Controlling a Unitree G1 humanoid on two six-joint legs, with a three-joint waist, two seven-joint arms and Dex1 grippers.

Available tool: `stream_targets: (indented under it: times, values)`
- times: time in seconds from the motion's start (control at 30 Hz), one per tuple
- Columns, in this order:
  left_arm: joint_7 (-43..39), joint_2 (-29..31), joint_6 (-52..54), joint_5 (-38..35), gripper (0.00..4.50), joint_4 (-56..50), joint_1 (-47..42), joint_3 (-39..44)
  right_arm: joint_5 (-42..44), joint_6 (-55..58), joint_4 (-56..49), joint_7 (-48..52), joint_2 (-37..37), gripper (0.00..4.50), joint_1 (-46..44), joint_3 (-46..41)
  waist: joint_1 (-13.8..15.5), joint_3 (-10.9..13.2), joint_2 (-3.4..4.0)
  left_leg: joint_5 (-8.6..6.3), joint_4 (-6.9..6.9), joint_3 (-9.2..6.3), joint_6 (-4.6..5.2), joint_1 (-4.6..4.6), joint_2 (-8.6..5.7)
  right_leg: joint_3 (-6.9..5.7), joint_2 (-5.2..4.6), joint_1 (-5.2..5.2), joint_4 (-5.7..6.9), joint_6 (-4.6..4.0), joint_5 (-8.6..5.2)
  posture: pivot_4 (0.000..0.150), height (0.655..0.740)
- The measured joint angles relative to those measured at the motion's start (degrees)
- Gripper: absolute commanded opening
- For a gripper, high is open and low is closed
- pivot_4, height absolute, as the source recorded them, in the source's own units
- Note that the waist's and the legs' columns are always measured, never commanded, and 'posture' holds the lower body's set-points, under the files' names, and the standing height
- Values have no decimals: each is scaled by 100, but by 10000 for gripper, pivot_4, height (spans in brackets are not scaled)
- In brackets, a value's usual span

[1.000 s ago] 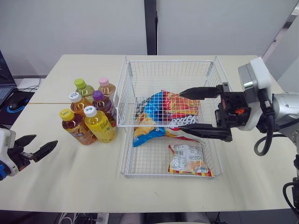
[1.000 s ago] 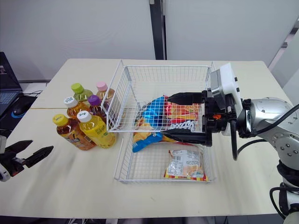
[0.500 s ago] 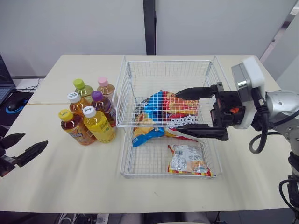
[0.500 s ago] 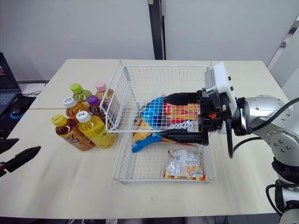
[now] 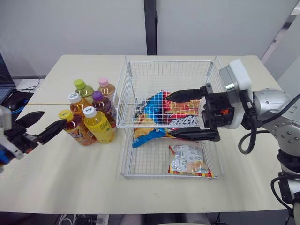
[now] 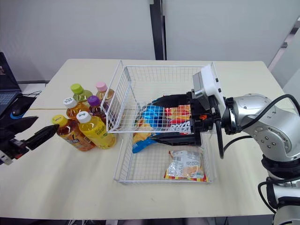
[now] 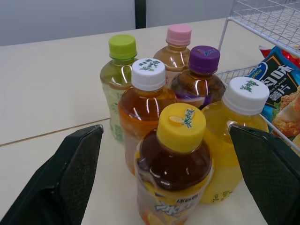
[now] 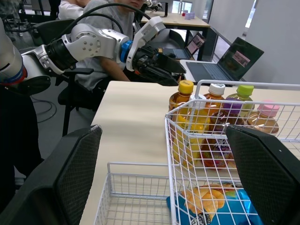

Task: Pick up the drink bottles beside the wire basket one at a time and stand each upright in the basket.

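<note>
Several drink bottles stand upright in a cluster on the table, to the left of the wire basket (image 5: 168,61). Nearest my left gripper (image 5: 51,119) is a dark tea bottle with a yellow cap (image 5: 78,132); beside it is a yellow drink with a white cap (image 5: 101,127). Behind them are bottles capped white (image 5: 75,97), purple (image 5: 97,96), green (image 5: 80,84) and pink (image 5: 103,82). The left gripper is open, just left of the yellow-capped bottle (image 7: 180,154), which is still ahead of its fingertips. My right gripper (image 5: 169,115) is open over the basket, holding nothing.
The basket holds a blue and red snack bag (image 5: 164,112) and a small clear packet (image 5: 190,159). A laptop and mouse (image 5: 9,101) lie off the table's left edge. A seated person (image 8: 108,28) is beyond the table's left side.
My left gripper has risen from low at the table's left and moved right, up to the yellow-capped bottle. My right gripper has drifted left over the basket, still open.
</note>
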Motion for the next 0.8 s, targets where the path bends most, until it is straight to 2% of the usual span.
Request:
stream_targets:
  times: [0.47, 0.8]
  values:
    - [339, -34, -224, 282, 44733, 248, -517, -522, -125, 68, -3, -125, 170, 45000, -4, 36, 6, 0, 0, 1, 0, 0, -2, -1, 0, 1, 1, -1, 0, 0, 0, 1500, 7400]
    - [389, -312, -462, 445, 44733, 247, -532, -795, -94, 177, -29, -174, 189, 45000, -4, 33, 4, 0, 0, 2, 0, 0, -3, -1, 0, 0, 1, -1, 0, 0, 0, 1500, 7400]
